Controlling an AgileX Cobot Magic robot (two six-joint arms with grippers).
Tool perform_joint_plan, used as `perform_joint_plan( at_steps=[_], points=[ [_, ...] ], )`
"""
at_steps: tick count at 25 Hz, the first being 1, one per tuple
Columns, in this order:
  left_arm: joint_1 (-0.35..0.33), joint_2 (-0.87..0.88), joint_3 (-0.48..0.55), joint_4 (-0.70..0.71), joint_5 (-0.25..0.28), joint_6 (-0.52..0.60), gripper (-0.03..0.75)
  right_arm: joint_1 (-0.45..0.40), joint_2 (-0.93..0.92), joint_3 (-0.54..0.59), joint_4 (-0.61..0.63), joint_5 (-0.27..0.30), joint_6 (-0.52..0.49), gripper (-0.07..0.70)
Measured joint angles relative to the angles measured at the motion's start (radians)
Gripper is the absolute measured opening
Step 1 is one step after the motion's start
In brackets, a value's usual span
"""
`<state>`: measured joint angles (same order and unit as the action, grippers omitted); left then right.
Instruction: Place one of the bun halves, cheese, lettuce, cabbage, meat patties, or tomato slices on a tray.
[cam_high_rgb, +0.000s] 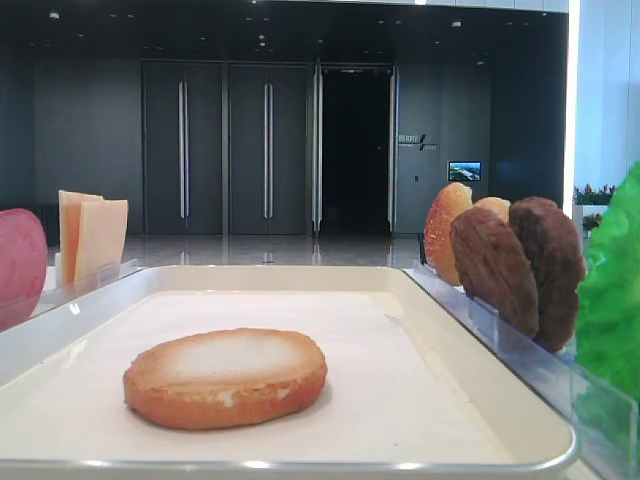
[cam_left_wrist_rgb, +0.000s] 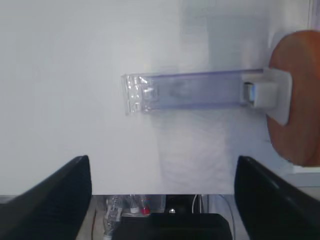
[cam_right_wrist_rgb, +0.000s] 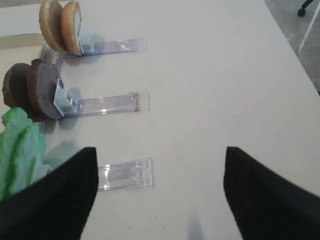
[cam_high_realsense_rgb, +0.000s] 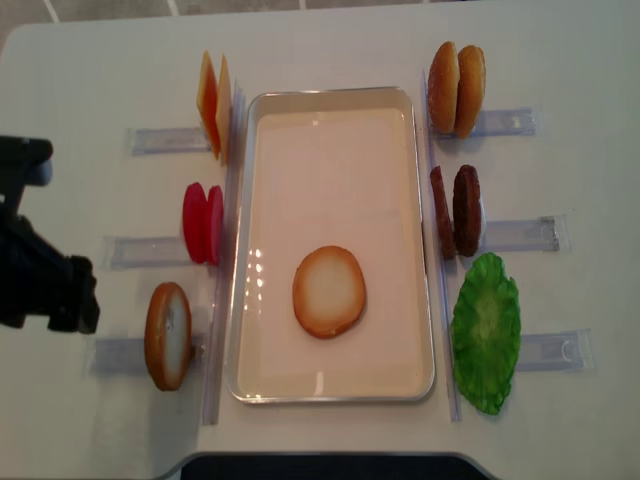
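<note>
On the white table (cam_high_realsense_rgb: 330, 40), seen from my overhead view, the cream tray (cam_high_realsense_rgb: 335, 105) lies lengthwise in the middle; one bun half (cam_high_realsense_rgb: 329, 291) rests flat inside it, pale toasted face up, nearer the close end and apart from the rim. To the left of the tray I see three clear racks (cam_high_realsense_rgb: 165, 140): the far one holds the cheese (cam_high_realsense_rgb: 215, 105) slices upright; the middle one holds the tomato slices (cam_high_realsense_rgb: 203, 222) on edge; the near one carries a single bun half (cam_high_realsense_rgb: 167, 335) standing on edge. To the right, two bun halves (cam_high_realsense_rgb: 456, 88) stand together in the far rack; the meat patties (cam_high_realsense_rgb: 456, 211) stand side by side in the middle rack; the green lettuce (cam_high_realsense_rgb: 486, 333) lies at the tray-side end of the near rack. The left gripper (cam_left_wrist_rgb: 162, 200) hangs over bare table left of the near-left rack, its black arm (cam_high_realsense_rgb: 40, 280) at the picture's left edge; through its wrist camera I see both dark fingers (cam_left_wrist_rgb: 50, 200) spread wide with nothing between them, the orange bun half (cam_left_wrist_rgb: 297, 97) at the right edge. The right gripper (cam_right_wrist_rgb: 160, 195) hovers over the table beside the lettuce rack (cam_right_wrist_rgb: 125, 175); its fingers (cam_right_wrist_rgb: 55, 200) likewise stand parted and empty.
</note>
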<state>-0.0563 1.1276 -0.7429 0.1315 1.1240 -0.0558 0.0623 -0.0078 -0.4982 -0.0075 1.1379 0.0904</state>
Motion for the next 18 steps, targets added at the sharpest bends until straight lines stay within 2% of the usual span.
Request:
perform_joint_plan(
  at_steps=[9, 18],
  points=[
    [0.000, -0.400, 0.246, -0.002, -0.054, -0.008, 0.692, 0.000, 0.000, 0.000, 0.000, 0.000, 0.000, 0.524],
    [0.000, -0.810, 0.271, -0.003, -0.040, -0.013, 0.622, 0.000, 0.000, 0.000, 0.000, 0.000, 0.000, 0.524]
  ],
)
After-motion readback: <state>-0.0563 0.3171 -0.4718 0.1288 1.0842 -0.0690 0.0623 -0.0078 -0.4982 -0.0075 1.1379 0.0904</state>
